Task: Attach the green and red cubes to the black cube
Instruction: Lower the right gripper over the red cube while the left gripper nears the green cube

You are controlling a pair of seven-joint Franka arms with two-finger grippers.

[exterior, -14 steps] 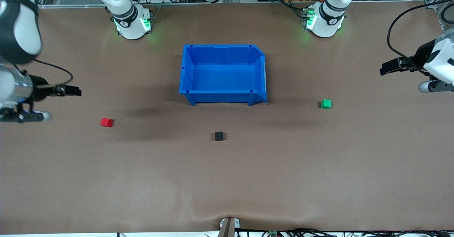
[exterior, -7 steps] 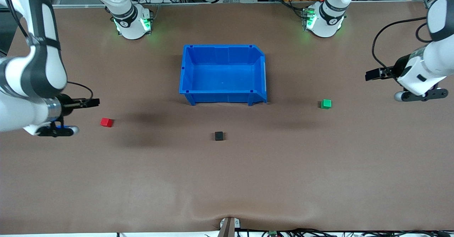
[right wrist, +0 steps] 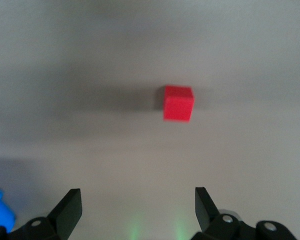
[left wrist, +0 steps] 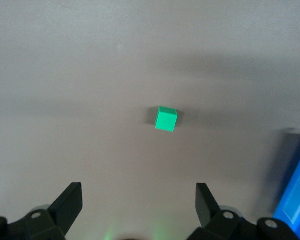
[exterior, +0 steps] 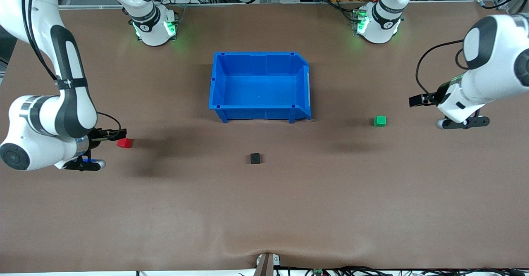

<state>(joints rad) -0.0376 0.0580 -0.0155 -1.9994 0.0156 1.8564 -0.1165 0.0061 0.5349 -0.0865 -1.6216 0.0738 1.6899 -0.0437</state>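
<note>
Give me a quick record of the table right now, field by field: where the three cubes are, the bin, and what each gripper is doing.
black cube: alone on table, nearer the front camera than the blue bin
red cube: on table, right arm's end
green cube: on table, left arm's end
cubes joined: none
right gripper: jaws open, just short of red cube, empty
left gripper: jaws open, short of green cube, empty

My fingers (left wrist: 70, 205) look like matt black plastic, and my arm shells are glossy white. The table (exterior: 264, 210) wears a brown, cloth-like matt cover, slightly rippled near the front camera. The blue bin (exterior: 259, 86) is smooth, shiny plastic. The green cube (left wrist: 166, 119), red cube (right wrist: 178, 103) and black cube (exterior: 255, 158) look plain and matt.
</note>
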